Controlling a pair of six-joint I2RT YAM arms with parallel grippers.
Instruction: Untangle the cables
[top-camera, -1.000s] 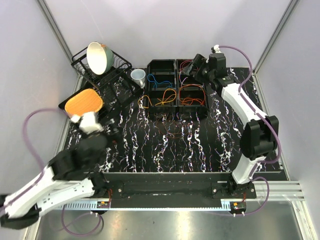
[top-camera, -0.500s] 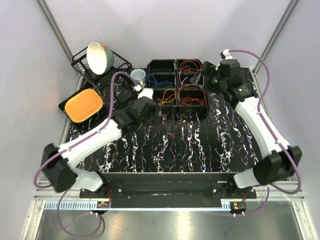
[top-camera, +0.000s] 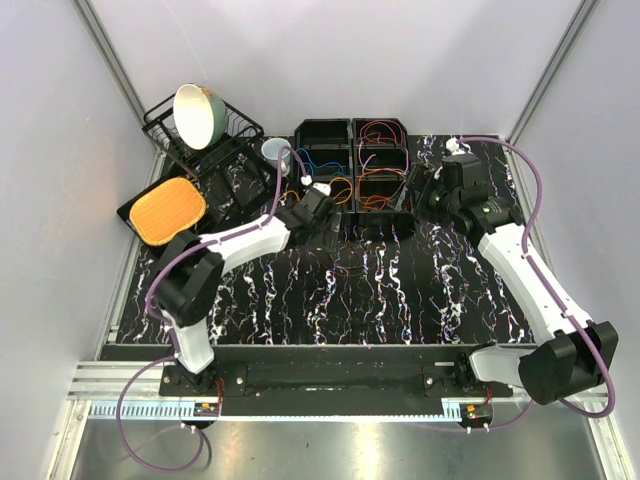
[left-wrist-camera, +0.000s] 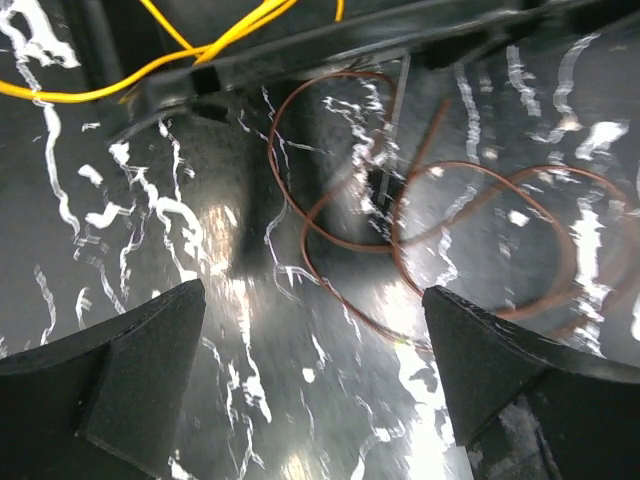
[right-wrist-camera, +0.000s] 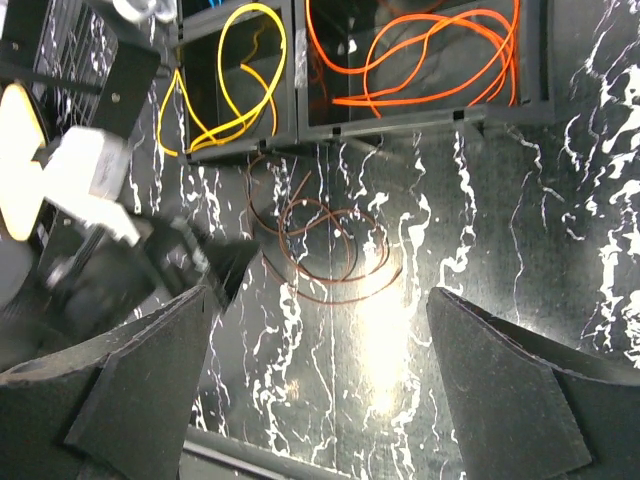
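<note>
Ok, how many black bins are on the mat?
6, in a two-by-three block at the mat's far middle: far-left bin, middle-left bin (blue cable), near-left bin (yellow cable), far-right bin, middle-right bin, near-right bin (orange cable). None looks hidden.

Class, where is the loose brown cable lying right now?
Right wrist view: the brown cable lies coiled on the table, just outside the bin holding the yellow cable.
</note>
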